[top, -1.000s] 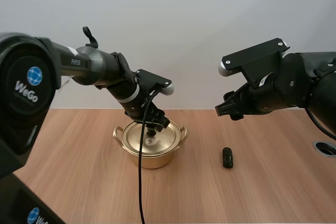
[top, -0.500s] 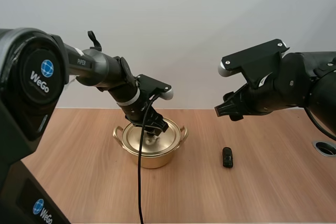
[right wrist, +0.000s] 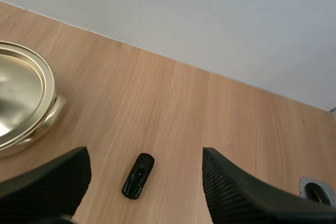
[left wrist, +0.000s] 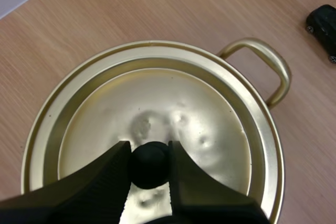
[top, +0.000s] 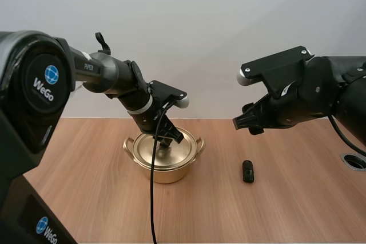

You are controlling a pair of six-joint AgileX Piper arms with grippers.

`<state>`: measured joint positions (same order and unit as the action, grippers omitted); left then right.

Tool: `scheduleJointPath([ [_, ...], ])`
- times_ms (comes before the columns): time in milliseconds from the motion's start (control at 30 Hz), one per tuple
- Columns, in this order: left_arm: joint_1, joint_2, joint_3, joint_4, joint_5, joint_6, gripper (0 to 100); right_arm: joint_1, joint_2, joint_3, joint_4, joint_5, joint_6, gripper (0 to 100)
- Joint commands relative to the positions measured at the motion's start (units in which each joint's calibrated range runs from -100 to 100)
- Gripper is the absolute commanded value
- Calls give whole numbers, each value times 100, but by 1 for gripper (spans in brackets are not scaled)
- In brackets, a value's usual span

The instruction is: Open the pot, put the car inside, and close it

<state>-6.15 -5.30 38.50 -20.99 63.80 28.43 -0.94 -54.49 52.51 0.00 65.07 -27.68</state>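
Pale wall behind, light wood-grain table (top: pixel 86 198) below. Found a gold pot (top: pixel 166 174) left of centre on it, lid (top: pixel 178 154) seated flat inside the rim, one loop handle (left wrist: pixel 262 66) turned toward the car. Saw the left gripper (top: pixel 166 141) down on the lid, its two black fingers (left wrist: pixel 105 174) narrowed to a slim gap and pinching the round black knob (left wrist: pixel 150 162) between their ribbed inner faces, touching it on both sides. Spotted small dents in the lid's shiny face just beyond the knob. Located the car (top: pixel 247 171), small and black, lying on the bare wood to the right of the pot, well apart from it and outside it. Caught the right gripper (top: pixel 246 123) hanging in the air above and a little behind the car, fingers spread wide with nothing between them. Looked down through that gap onto the car, with the pot's edge off to one side. Read "WeGo" in white beside a blue globe mark on the left arm's big round joint (top: pixel 40 84), and again on the base (top: pixel 43 231) nearest the camera. Made out what was probably "PiPER" along the left forearm (top: pixel 87 67), too small to be sure. Noticed a metal-ringed hole (top: pixel 355 162) at the table's right edge.
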Motion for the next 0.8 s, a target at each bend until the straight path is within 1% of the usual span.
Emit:
scheduleJointPath([
  [0,3,-41,-190,38,228,-121,0,4,290,4,124,-62,10,100],
  [133,10,-333,-466,38,327,-311,0,4,1010,4,183,-260,10,100],
  [400,10,-1277,-1208,50,913,-332,0,4,2461,4,145,-696,-24,100],
  [633,10,-2104,-1825,50,1358,-446,0,4,3318,4,182,-1146,-24,100],
  [767,10,-2486,-2103,50,1556,-457,0,4,3737,4,194,-1385,89,100],
])
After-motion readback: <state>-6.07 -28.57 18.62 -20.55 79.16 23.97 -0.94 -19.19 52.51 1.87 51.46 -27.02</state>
